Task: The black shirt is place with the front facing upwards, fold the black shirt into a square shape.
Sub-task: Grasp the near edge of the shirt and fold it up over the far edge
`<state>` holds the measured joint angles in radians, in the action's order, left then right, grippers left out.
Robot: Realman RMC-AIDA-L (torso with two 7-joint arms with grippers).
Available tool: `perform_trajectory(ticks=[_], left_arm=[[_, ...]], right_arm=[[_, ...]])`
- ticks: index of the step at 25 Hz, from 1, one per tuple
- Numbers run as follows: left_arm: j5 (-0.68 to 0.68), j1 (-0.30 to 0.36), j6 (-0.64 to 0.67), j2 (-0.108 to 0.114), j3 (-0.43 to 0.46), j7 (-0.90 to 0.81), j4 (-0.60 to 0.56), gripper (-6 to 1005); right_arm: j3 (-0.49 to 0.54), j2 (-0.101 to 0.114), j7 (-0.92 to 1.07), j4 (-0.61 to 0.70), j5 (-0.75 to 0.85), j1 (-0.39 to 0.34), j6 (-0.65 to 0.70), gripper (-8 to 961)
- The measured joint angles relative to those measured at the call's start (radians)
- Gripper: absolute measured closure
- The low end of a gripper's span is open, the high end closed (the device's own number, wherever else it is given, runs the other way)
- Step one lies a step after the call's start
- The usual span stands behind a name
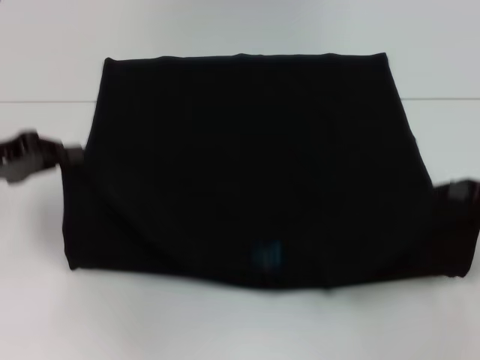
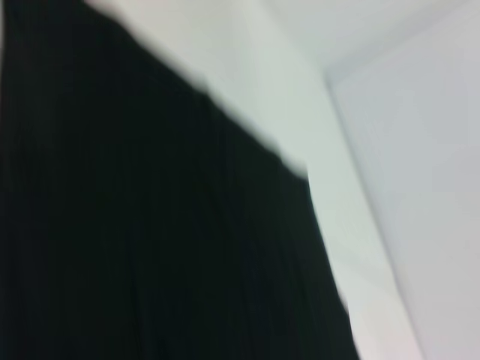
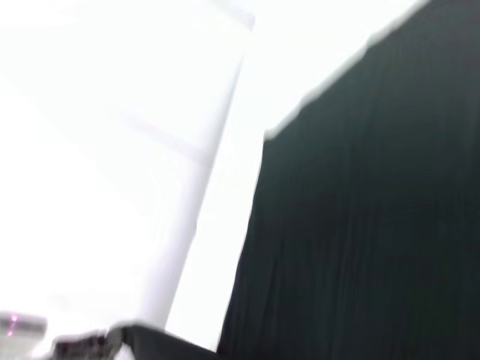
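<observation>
head view: the black shirt lies on the white desk, sides spread out; left hand and right hand flank it, grip unclear. wrist views: only cloth edges show, so the next fold needs matched edges.

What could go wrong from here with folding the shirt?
1. The left gripper and right gripper sit at opposite side edges of the black shirt; uneven pulls could skew the fold.
2. The near edge bulges, so the result may not be square.
</observation>
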<state>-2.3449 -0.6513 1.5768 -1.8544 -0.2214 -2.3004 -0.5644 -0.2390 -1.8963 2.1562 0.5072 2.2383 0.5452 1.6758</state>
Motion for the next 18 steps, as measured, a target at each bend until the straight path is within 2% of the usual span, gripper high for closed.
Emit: perform_trajectory(ticks=[3,7,9,14,18], left_arm=[[0.095,0.009,-0.109,-0.029,0.002,0.018,0.002,997],[0.215,0.021,-0.263,-0.090,0.003,0.107,0.019,996],[0.260,0.021,-0.316,-0.112,0.000,0.160,0.045,996],[0.303,0.004,-0.399,-0.141,-0.004,0.266,0.100,996],[0.317,-0.010,-0.459,-0.154,-0.005,0.302,0.101,997]], right_arm=[[0.006,-0.022,-0.035,-0.035,-0.094,-0.007,-0.107,894],[0.004,-0.071,-0.112,-0.074,-0.203,-0.004,-0.256,891],[0.002,-0.095,-0.145,-0.082,-0.234,0.005,-0.320,890],[-0.005,-0.133,-0.215,-0.095,-0.259,0.037,-0.449,887],[-0.005,-0.143,-0.260,-0.097,-0.262,0.068,-0.521,885]])
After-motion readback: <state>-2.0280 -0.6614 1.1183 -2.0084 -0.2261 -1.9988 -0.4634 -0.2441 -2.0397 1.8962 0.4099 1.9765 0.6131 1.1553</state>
